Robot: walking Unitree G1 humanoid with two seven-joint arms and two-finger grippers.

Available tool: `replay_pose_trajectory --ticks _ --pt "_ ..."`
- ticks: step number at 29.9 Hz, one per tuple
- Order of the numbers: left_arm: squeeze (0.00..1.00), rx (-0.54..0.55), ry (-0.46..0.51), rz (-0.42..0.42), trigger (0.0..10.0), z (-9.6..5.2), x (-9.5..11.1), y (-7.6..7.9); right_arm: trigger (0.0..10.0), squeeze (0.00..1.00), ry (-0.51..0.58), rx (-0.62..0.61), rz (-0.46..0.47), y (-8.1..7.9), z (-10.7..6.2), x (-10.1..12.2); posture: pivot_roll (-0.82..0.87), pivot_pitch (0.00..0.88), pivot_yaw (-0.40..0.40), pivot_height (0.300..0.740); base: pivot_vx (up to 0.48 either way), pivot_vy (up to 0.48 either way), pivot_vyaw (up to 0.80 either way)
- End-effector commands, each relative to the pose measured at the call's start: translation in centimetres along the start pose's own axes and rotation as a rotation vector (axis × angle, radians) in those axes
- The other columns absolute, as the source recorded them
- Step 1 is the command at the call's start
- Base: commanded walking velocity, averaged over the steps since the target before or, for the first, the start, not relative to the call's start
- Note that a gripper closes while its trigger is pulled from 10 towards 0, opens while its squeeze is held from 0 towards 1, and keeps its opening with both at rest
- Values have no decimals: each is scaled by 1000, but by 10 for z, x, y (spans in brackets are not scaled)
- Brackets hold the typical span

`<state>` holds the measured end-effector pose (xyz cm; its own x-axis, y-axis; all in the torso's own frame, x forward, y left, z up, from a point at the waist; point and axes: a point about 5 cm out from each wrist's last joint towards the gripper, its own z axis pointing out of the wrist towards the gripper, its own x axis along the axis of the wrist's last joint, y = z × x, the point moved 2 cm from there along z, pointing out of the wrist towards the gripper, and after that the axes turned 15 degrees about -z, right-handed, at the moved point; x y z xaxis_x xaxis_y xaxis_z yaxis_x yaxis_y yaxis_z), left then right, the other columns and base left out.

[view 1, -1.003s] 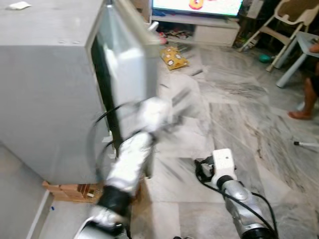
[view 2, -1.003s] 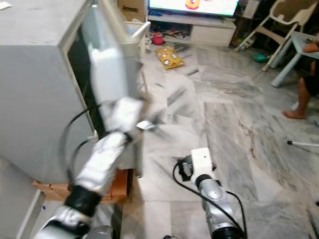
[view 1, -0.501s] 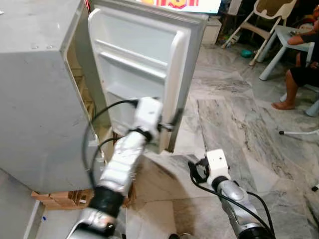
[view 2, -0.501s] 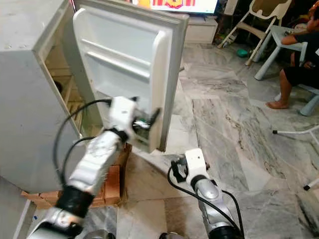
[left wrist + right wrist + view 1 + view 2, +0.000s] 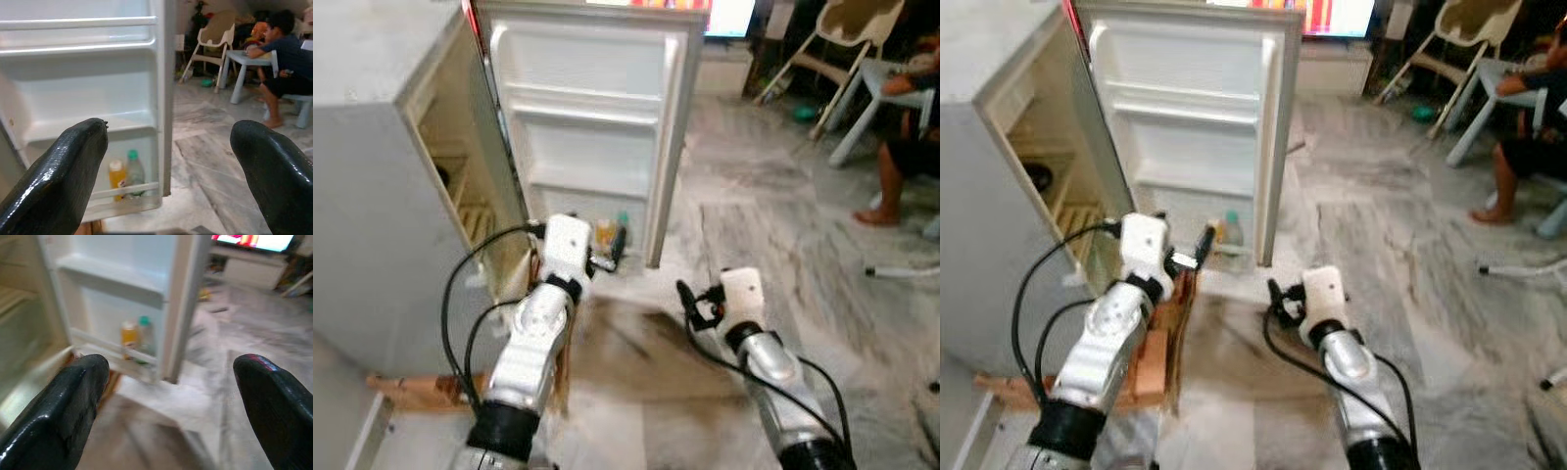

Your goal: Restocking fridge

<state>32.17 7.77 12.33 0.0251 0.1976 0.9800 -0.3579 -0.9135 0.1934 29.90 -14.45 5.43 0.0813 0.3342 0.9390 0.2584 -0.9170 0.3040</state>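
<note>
My left pincer [image 5: 613,257] hung wide and empty beside the fridge door [image 5: 597,127], my right pincer [image 5: 690,305] likewise empty. Swinging carelessly, I risked toppling the two bottles [image 5: 127,177] in its bottom shelf.

— Fridge door [image 5: 597,127], upper middle: smooth white plastic lining, slightly glossy. Cabinet side [image 5: 372,196], left: matt grey painted metal.

— Floor [image 5: 783,215], right half: polished marble, grey-veined, shiny. Under the fridge, lower left: rough wooden blocks [image 5: 1151,357].

— Left gripper [image 5: 168,161] fingers [image 5: 58,181]: black, glossy, finely textured rubbery skin. Same on the right gripper [image 5: 171,401].

— Arms [image 5: 533,338]: smooth silver metal. Bottles [image 5: 128,175] in the door: clear plastic.
</note>
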Motion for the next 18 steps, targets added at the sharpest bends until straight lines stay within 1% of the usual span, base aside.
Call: replay_pose_trajectory --ticks 1,4,6,7,9,11,12,14,16,18 --pt "0 29 -8 31 10000 -5 2 -10 10000 0 32 2 -3 -4 3 9 105 15 -50 740 334 -341 0" --pt "0 43 -36 60 10000 -13 -5 -15 10000 0 63 -10 -12 -4 5 18 107 16 -46 740 344 -330 0" --pt "0 46 -36 65 10000 -14 -5 -15 10000 0 67 -11 -13 -4 5 19 107 16 -46 740 368 -304 0" --pt "0 53 -45 85 10000 -17 -7 -18 10000 0 74 -11 -14 -5 6 20 110 16 -45 740 398 -262 0" --pt "0 56 -54 95 10000 -20 -9 -19 10000 0 75 -11 -13 -6 6 21 113 15 -45 740 398 -262 0" --pt "0 86 -59 119 10000 -26 -9 -27 10000 0 81 -9 -47 -4 7 22 129 18 -50 740 431 0 -800" --pt "0 105 -59 133 10000 -29 -7 -32 10000 0 84 -12 -53 -2 7 22 132 20 -51 740 431 0 -800" --pt "0 120 -62 138 10000 -32 -6 -36 10000 0 84 -15 -49 -1 7 23 132 20 -51 740 431 0 -800" --pt "0 202 -73 168 10000 -43 -4 -54 10000 0 100 -29 -72 4 10 27 143 32 -47 740 437 0 -800" --pt "0 238 -71 172 10000 -48 -3 -61 10000 0 108 -40 -81 7 11 29 138 31 -45 740 437 0 -800"
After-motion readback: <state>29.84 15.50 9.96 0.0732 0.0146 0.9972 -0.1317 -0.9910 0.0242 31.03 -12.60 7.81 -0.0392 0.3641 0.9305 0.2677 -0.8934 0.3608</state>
